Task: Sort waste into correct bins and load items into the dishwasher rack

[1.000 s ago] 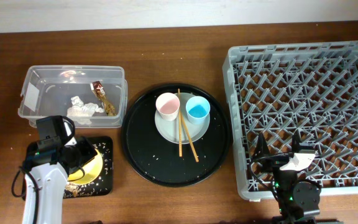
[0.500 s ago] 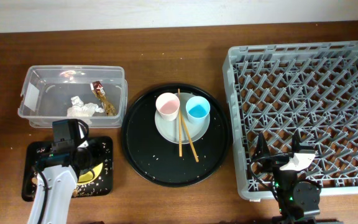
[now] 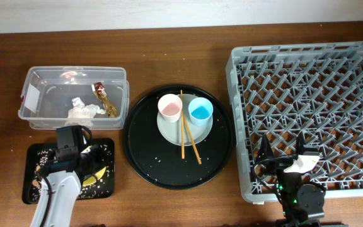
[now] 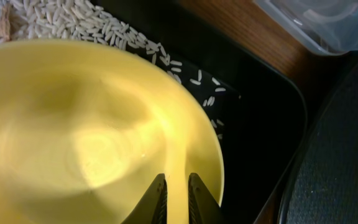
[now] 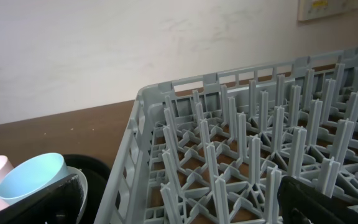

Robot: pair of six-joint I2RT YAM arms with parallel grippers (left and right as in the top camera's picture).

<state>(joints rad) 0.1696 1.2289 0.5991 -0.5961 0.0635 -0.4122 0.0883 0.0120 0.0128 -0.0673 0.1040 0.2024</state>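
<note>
Brown wooden counter [image 3: 169, 38], viewed from above, bearing four things directly on its surface. At the left, toward the back wall, sits a clear plastic container [image 3: 46, 94]. In front of it lies a flat black rectangular tray [image 3: 103, 186]. A large round black tray [image 3: 137, 157] occupies the centre, close beside both. At the right stands the light-grey dishwasher rack [image 3: 307, 75]; contact between it and the round tray cannot be told.
</note>
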